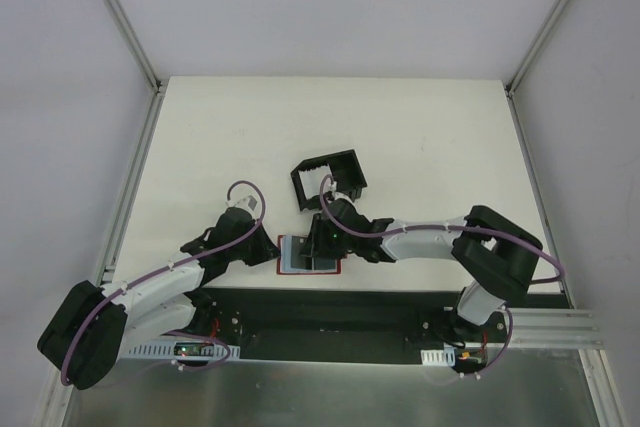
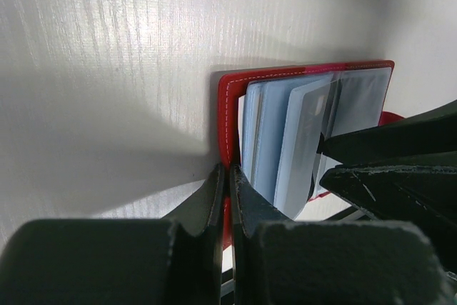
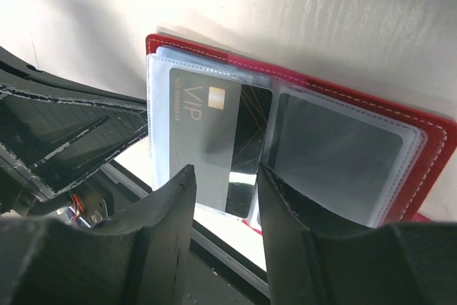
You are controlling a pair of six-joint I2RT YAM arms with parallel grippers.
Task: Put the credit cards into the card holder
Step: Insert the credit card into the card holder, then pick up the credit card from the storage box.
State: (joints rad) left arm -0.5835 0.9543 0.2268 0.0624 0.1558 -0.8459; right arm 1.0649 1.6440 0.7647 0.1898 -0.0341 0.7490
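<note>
- The small red folding card holder (image 1: 298,257) is lying open and flat on the white table (image 1: 420,137), at about 6 o'clock from the table's middle and close to the near edge. The black open-sided box (image 1: 345,169) sits just past it at 12 o'clock and isn't involved.
- The left gripper (image 2: 228,175) is clamped tight on the cover at the holder's 9 o'clock edge, and you can see red leather squeezed between the two fingers. My guess is it's there as an anchor, so the holder doesn't slide or fold shut while the other arm works.
- The right gripper (image 3: 226,176) reaches in from the 3 o'clock side and hangs right over the open pages. Its jaws are partway apart, a narrowish gap, and as far as I can tell they aren't pinching anything.
- Right under that gap is the glossy grey credit card with VIP lettering and a gold chip (image 3: 203,123), on the page nearer the left gripper.
- That card looks mostly tucked into one of the clear plastic sleeves (image 3: 335,148), but I can't tell if it's fully seated. The end nearest the fingers might be poking out.
- The left wrist view shows a couple of pale bluish layers stacked by the clamped edge. They could be cards or just sleeves, I honestly can't tell.
- The jaws sit astride the card's end, so I'd guess it needs a nudge deeper. The risk is the sleeve buckling.
</note>
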